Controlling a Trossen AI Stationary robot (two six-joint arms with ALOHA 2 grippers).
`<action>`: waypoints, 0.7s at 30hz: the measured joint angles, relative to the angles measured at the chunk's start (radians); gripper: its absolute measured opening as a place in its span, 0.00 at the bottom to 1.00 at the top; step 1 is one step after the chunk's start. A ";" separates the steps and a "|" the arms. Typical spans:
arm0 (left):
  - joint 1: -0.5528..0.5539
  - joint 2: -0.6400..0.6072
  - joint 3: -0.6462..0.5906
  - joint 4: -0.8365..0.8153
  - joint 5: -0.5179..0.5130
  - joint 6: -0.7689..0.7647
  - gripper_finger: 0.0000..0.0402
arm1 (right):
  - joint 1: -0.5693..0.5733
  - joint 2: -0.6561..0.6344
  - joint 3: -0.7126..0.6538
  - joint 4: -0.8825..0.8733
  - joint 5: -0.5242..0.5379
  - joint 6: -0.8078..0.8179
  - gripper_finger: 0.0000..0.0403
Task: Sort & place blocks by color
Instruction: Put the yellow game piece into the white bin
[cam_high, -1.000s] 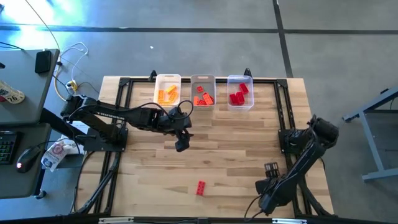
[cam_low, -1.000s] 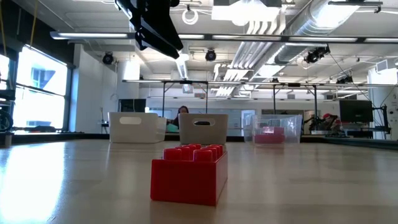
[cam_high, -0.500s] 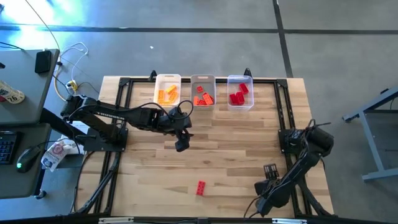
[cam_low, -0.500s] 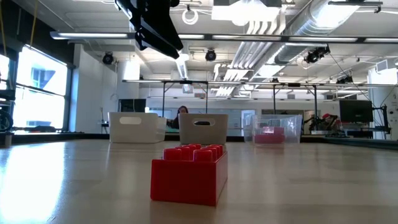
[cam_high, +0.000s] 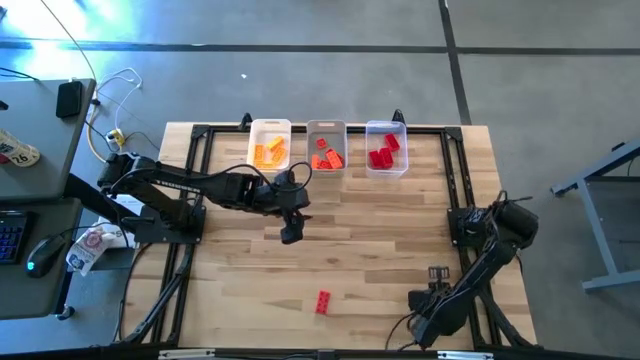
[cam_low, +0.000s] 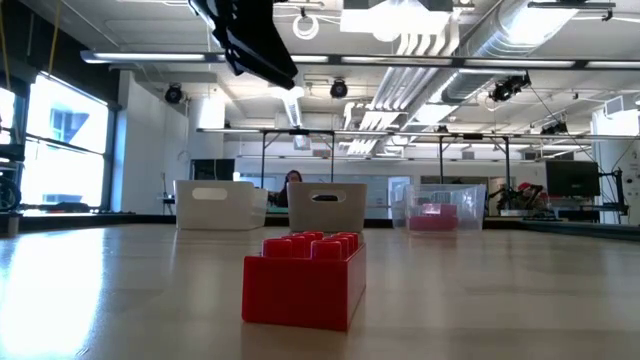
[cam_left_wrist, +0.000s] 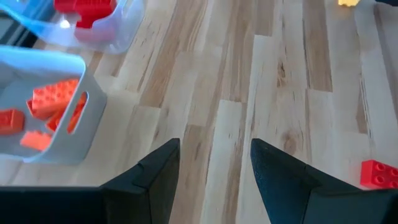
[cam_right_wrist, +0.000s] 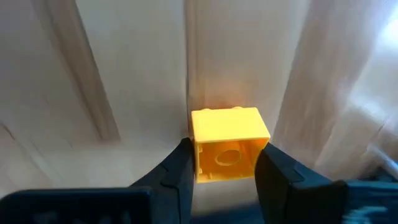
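My right gripper (cam_right_wrist: 225, 171) is low over the table's near right part (cam_high: 437, 274), shut on a small yellow block (cam_right_wrist: 229, 142). That block shows in the left wrist view as a yellow speck (cam_left_wrist: 348, 2). A red block (cam_high: 322, 302) rests flat on the table near the front edge, studs up (cam_low: 303, 278). My left gripper (cam_high: 290, 235) hangs open above the table's middle, high over the wood (cam_low: 255, 40), with nothing between its fingers (cam_left_wrist: 214, 168). At the far edge stand a white bin (cam_high: 268, 128), a grey bin (cam_high: 326, 127) and a clear bin (cam_high: 386, 128), each with blocks inside. My right gripper pinches the yellow block by two opposite side walls (cam_right_wrist: 196, 149), one finger on each. The fingers slant down at it from above. The block lies on its side on the wood, its hollow underside (cam_right_wrist: 227, 157) facing the wrist camera.
The white bin holds yellow-orange blocks (cam_high: 267, 152), the grey bin orange-red ones (cam_left_wrist: 53, 98) and the clear bin red ones (cam_left_wrist: 84, 6). Black frame rails (cam_high: 195, 190) run along the table's left and right sides. Bare wood lies between the bins and the red block.
My right arm has sunk a little, bringing its gripper lower over the table's near right part. The red block and the bins have stayed where they were.
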 joint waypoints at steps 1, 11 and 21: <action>0.000 0.000 0.000 0.008 0.000 0.018 0.46 | 0.000 -0.009 0.000 0.014 0.034 0.033 0.26; 0.000 0.000 0.000 0.108 0.000 0.178 0.46 | -0.032 -0.156 0.000 0.064 0.578 0.314 0.26; 0.000 0.000 0.000 0.212 0.037 0.207 0.46 | -0.137 -0.247 0.000 0.100 0.862 0.203 0.26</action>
